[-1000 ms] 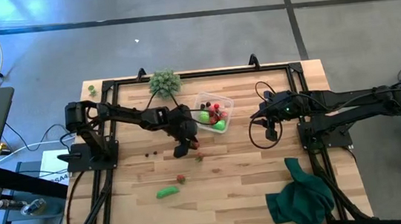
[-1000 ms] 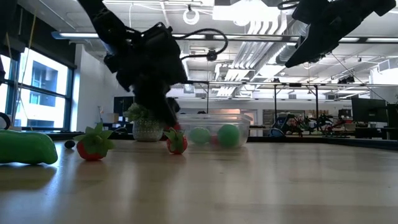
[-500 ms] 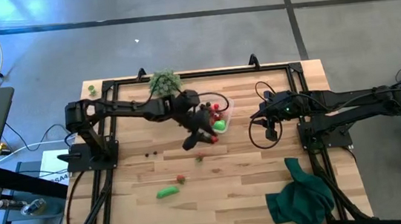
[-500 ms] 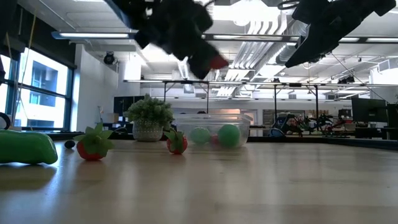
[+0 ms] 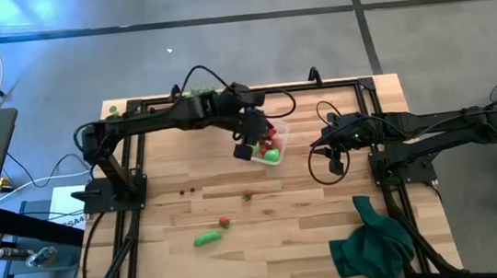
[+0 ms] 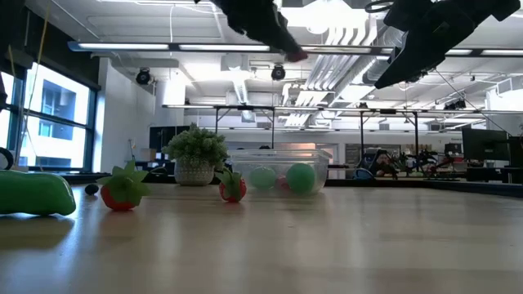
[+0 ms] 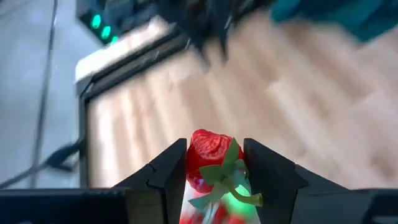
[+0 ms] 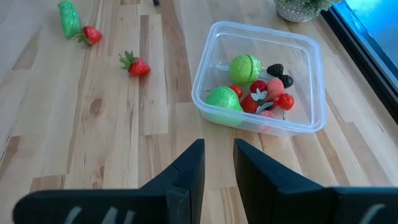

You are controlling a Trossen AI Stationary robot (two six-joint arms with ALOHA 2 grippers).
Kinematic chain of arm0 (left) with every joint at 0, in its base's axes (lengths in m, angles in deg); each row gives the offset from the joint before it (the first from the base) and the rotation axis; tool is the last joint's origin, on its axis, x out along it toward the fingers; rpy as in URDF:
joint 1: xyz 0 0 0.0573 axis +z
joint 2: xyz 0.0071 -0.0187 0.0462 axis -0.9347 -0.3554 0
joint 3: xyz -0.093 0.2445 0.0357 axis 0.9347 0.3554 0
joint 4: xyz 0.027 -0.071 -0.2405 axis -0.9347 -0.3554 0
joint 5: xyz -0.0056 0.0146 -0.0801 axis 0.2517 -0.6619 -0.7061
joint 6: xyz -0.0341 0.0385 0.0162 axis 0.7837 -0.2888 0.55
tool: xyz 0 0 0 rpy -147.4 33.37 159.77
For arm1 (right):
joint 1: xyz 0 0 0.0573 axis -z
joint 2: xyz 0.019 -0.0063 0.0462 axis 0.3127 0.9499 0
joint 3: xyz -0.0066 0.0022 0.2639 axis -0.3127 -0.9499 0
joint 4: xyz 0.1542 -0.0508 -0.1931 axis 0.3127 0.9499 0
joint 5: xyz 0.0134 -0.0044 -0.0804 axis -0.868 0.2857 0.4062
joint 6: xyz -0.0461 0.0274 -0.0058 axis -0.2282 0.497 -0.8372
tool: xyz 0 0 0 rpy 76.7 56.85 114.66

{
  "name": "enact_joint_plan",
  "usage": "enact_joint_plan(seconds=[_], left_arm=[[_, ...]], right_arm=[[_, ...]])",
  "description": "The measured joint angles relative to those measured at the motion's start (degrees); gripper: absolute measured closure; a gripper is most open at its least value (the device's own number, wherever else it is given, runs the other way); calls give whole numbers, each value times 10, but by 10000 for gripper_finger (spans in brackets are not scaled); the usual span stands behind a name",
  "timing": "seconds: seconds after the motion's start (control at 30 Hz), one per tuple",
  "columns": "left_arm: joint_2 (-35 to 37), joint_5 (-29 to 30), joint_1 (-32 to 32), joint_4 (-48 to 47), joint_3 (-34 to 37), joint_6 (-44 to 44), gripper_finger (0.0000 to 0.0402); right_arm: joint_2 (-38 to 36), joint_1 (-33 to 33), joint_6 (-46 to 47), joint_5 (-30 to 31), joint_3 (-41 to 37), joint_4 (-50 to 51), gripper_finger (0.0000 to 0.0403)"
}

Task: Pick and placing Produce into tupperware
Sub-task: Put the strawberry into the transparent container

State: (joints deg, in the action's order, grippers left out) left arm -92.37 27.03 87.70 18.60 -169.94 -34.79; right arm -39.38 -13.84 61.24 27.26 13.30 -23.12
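item: left gripper (image 7: 215, 163), raised above the desk (image 5: 277, 233) over the tupperware (image 8: 261, 79); its fingers (image 7: 166, 171) are clamped on a red strawberry (image 7: 210, 155) with green leaves, seen between them in the left wrist view. in the low view the arm shows high near the ceiling lights, a small red spot at its tip.

item: right gripper (image 8: 217, 162), waiting off to the right side of the tupperware, above the desk; fingers (image 8: 191, 163) held narrow with a slim gap, nothing between them.

item: tupperware, clear, square with rounded corners, standing on the desk toward its far edge, between the two arms. contents: two bright green round pieces (image 8: 245, 67), several small red pieces (image 8: 250, 102), two dark berries (image 8: 280, 75).

item: produce loose on the desk, all well apart from the tupperware: one strawberry (image 8: 135, 65) lying alone near the middle; another strawberry (image 8: 91, 35) just beside a green oblong piece (image 8: 68, 18); a few tiny dark berries (image 5: 189, 191) toward the left arm's side.

item: green leafy plant in a pale pot (image 6: 195, 149), at the far edge, near the tupperware.

item: dark green cloth (image 5: 372, 244), crumpled at the near right corner of the desk.
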Motion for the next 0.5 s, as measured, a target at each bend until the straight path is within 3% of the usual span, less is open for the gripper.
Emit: enact_joint_plan(seconds=[0.07, 0.27, 0.5], left_arm=[[-9, 31, 6, -16, -8, -13, 261], [-79, 49, 34, -48, -8, -11, 261], [-144, 41, 51, -70, -7, -22, 261]], right_arm=[[0, 0, 0, 0, 0, 0, 327], [0, 0, 0, 2, 0, 0, 327], [0, 0, 0, 2, 0, 0, 327]])
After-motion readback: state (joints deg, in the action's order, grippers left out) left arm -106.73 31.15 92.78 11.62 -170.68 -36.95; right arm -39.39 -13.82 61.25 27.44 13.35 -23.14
